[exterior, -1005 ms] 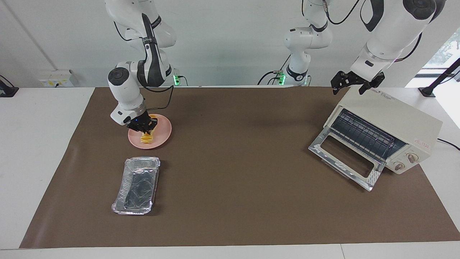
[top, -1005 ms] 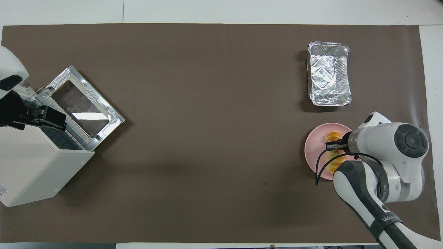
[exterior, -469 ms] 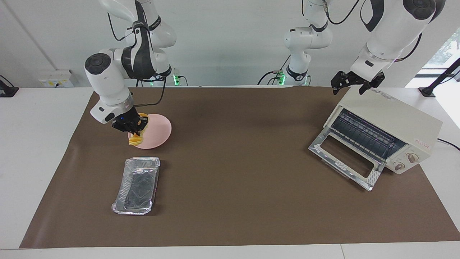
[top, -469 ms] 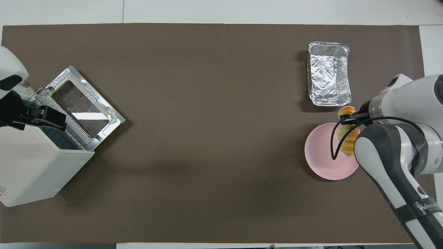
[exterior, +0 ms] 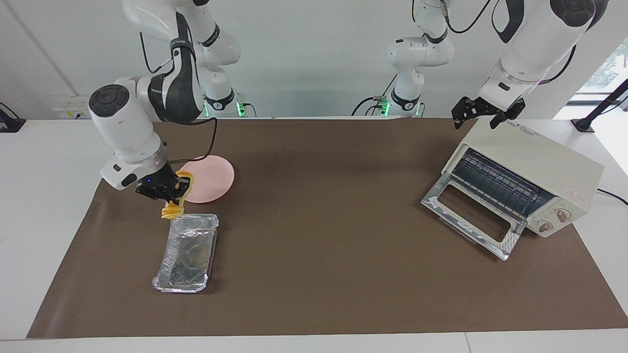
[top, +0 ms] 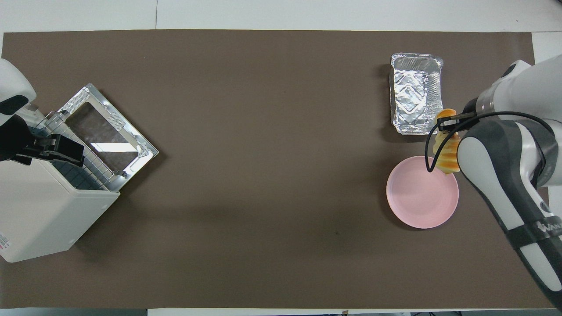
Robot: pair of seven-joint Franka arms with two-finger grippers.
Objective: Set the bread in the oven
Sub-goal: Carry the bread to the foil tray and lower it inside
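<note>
Hanging clenched in the right tool (exterior: 170, 192), bread (exterior: 172, 210) lifted off the pink plate (exterior: 211, 179), over the foil tray's (exterior: 188, 252) robot-side edge. Left: parked at the open oven (exterior: 532, 182), far from tray. Left tool (exterior: 482, 113) spread, waiting above oven. Facing view proves the lift; overhead shows the plate bare.

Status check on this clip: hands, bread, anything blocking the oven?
Right hand shut on the bread, hanging over the foil tray's near end, off the pink plate. Left hand open above the oven. Oven door down, nothing in front.
</note>
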